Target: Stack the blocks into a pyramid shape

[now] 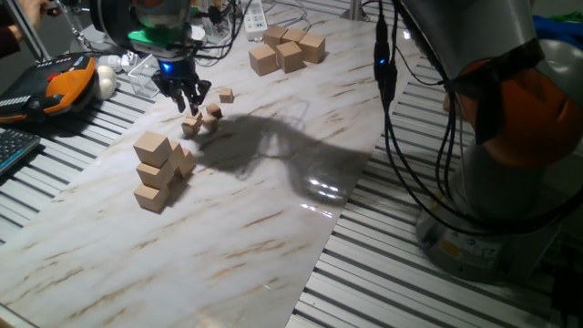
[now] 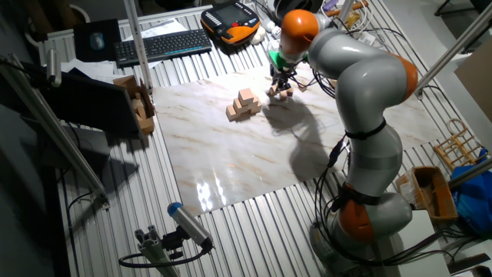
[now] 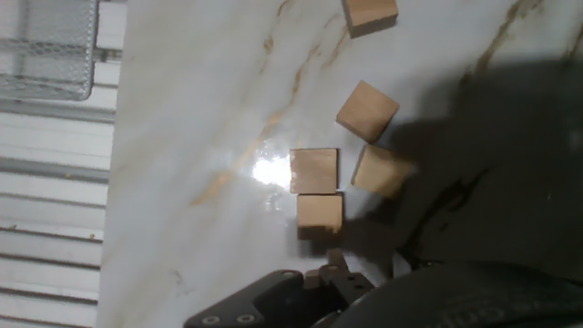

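The gripper (image 1: pixel 185 96) hangs above the marble board (image 1: pixel 273 237), near its far left edge, with the fingers pointing down. In one fixed view the fingers stand a little apart and nothing is seen between them; the hand view shows only the dark base of the hand and parts of the fingers at the bottom, so I cannot tell it more exactly.

The blocks (image 1: pixel 202 119) lie on the board just under and beside the gripper. In the hand view five of them show: two (image 3: pixel 314 170) lie side by side and touch or almost touch each other, one (image 3: pixel 381 171) is tilted just beside them, one (image 3: pixel 367 111) lies near, and one (image 3: pixel 370 14) is farther off, cut by the picture edge. No block rests on another block.

Nearer the left edge of the board stands a pile of medium cubes (image 1: pixel 158 169). At the far corner lies a group of bigger cubes (image 1: pixel 287 49), well apart from the blocks.
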You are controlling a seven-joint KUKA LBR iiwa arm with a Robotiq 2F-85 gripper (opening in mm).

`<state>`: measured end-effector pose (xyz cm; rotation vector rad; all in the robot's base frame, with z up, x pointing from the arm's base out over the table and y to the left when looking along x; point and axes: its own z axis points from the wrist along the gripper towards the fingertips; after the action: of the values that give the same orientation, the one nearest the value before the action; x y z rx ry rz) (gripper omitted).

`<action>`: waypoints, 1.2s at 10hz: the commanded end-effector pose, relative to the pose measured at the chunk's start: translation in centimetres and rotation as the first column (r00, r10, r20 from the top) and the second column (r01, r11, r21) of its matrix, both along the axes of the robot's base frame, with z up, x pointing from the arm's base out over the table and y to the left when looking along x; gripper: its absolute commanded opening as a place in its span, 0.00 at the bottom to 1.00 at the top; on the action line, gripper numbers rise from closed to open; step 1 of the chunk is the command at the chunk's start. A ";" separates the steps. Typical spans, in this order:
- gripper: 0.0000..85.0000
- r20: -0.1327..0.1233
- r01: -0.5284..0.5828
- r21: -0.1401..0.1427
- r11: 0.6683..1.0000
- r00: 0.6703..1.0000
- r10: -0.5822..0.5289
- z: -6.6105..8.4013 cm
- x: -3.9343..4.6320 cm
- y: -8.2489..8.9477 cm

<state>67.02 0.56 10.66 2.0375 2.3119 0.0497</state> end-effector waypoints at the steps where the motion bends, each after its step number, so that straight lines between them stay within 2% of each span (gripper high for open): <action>1: 0.40 0.004 0.011 0.001 1.000 1.000 -0.011 -0.1 0.03 0.0; 4: 0.40 0.052 0.052 0.008 0.999 0.997 -0.052 -0.9 0.32 0.2; 5: 0.60 0.055 0.056 0.006 0.998 0.997 -0.056 -1.0 0.44 0.3; 6: 0.60 0.053 0.055 0.013 0.998 0.997 -0.055 -1.2 0.55 0.4; 8: 0.60 0.027 0.026 0.012 1.000 0.999 -0.027 -1.7 0.80 0.6; 12: 0.60 0.018 0.040 0.007 0.999 0.999 -0.040 -2.0 1.08 0.6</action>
<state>68.15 1.15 8.52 2.0836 2.2579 0.0719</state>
